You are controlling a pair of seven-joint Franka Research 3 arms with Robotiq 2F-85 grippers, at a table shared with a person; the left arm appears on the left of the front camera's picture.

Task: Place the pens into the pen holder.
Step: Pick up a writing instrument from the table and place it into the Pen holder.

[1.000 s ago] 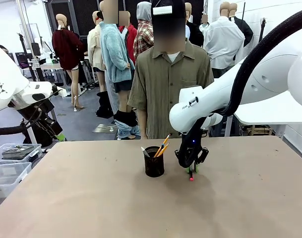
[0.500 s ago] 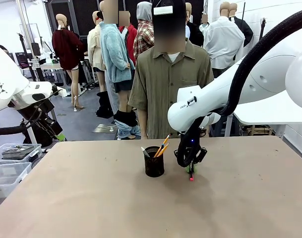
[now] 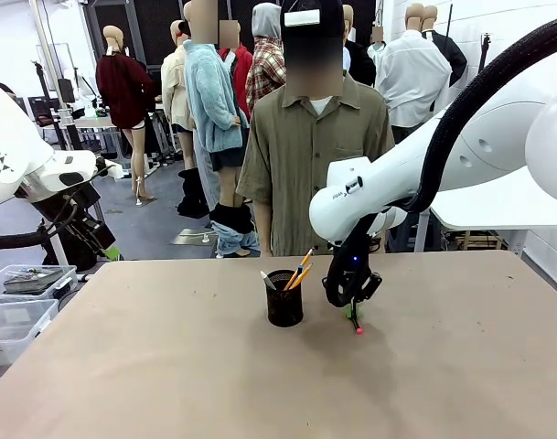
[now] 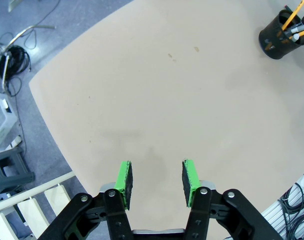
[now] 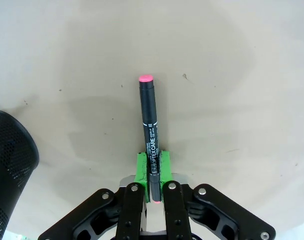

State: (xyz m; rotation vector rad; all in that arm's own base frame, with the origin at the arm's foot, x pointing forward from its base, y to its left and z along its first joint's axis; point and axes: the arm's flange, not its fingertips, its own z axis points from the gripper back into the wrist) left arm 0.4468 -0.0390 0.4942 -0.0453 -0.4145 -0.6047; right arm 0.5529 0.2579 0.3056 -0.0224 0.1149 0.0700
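— Right wrist view first: what has the right gripper point(image 5: 153, 165) got?

— Its green pads point(image 5: 140, 162) are pinched on the barrel of a dark marker-like pen with a pink-red end cap point(image 5: 149, 125). The hold sits near the pen's back end, so most of the barrel sticks out beyond the fingertips with the cap leading. My guess is that grip was chosen on purpose — a long free length can go into a cup before the fingers reach the rim.

— And where is that cup?

— The black cylindrical mesh pen holder point(image 5: 9, 165) is at the left edge of this view, close beside the gripper but not touching the pen. From the front, the holder point(image 3: 284, 302) stands on the tan table point(image 3: 168, 366) in front of the person in the olive shirt point(image 3: 310, 155), just left of the right gripper point(image 3: 351, 306). Yellow-orange pencils point(image 3: 301, 268) already lean out of it. The pen's red tip point(image 3: 358, 330) points down at the tabletop; whether it touches the surface I can't tell.

— So the remaining step?

— Probably lift, shift over the rim and release the pen tip-first.

— The other arm?

— The left gripper point(image 4: 156, 177) hangs over bare table with its pads spread apart, nothing between them — well away from the holder point(image 4: 281, 35), likely just staying out of the way.
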